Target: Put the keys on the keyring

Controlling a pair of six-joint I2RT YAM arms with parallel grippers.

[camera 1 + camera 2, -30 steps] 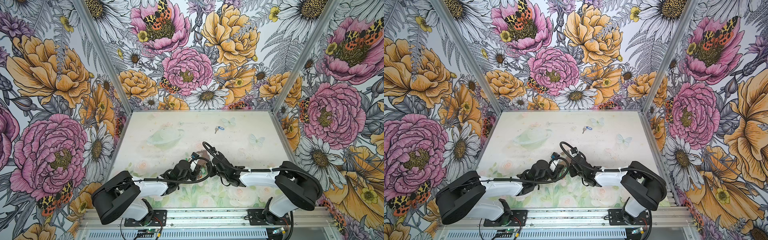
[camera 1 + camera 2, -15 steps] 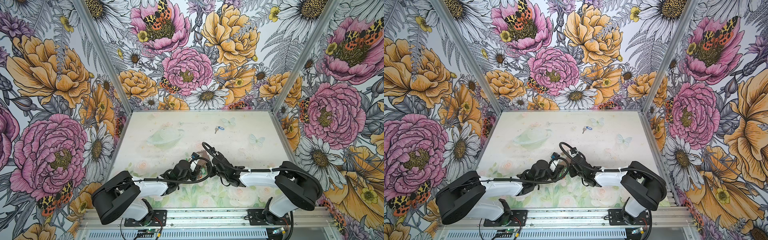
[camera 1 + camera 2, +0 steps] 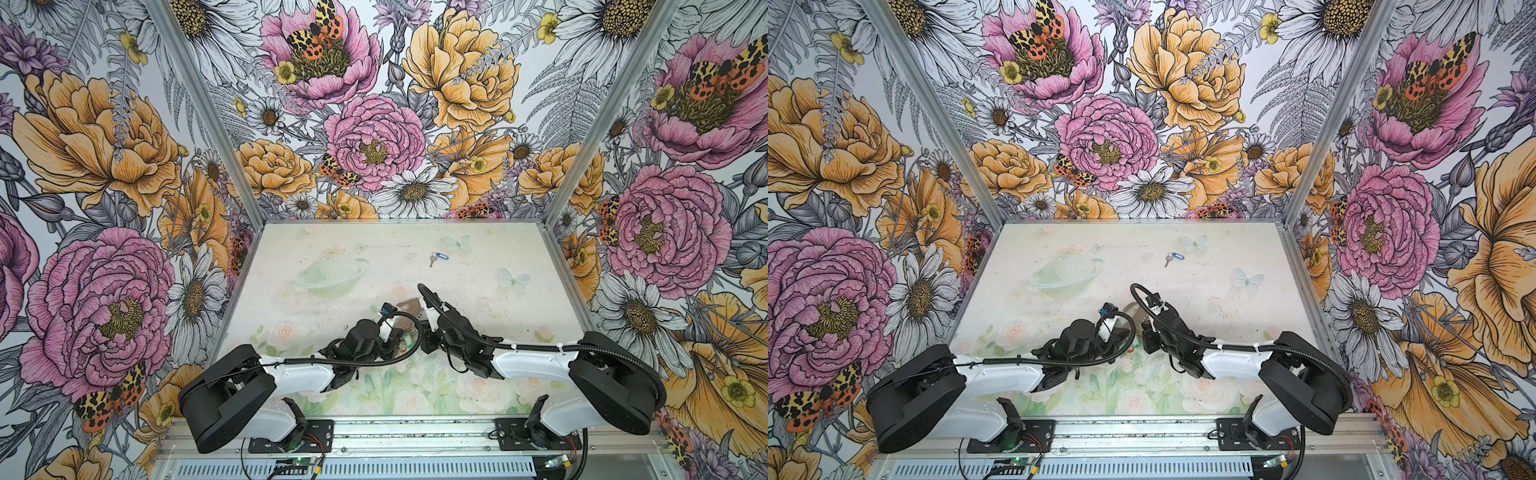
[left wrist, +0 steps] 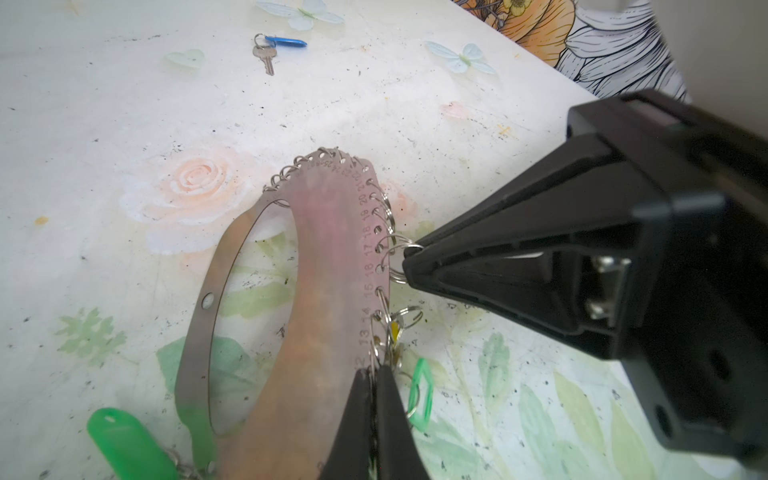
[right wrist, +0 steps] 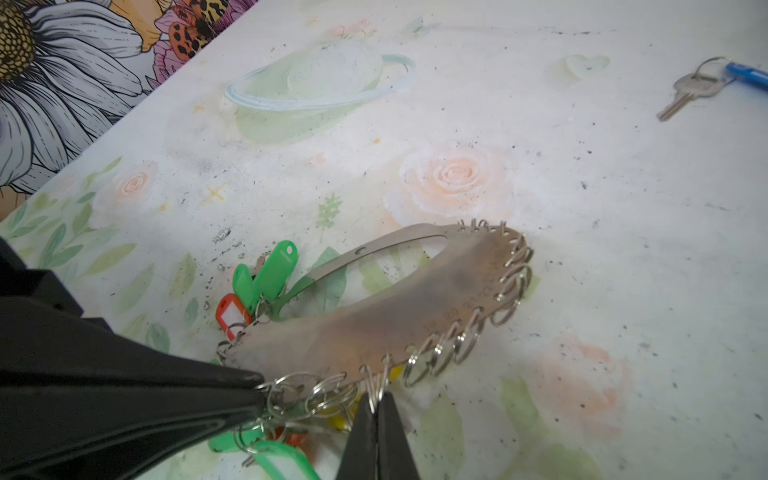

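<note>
In both top views the keys [image 3: 438, 257] lie alone near the desk's [image 3: 374, 241] far edge, with plenty of open room around them. Left wrist: left hand [image 4: 376, 374] clenched on the keyring [image 4: 328, 270] rim. Right wrist: right hand [image 5: 377, 399] pinching a wire ring [image 5: 372, 377]. Looks like ring prep to me, and next one hand has to let go and fetch the keys.

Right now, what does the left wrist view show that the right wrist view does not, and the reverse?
Left wrist only: the numbers engraved along the edge of the keyring, sharp enough to read. Right wrist only: a red tag in the bunch beside the band, and the printed planet. Both: the keyring, the keys lying apart from it, green tags, and the left gripper and right gripper, each shut on one of the wire rings.
</note>
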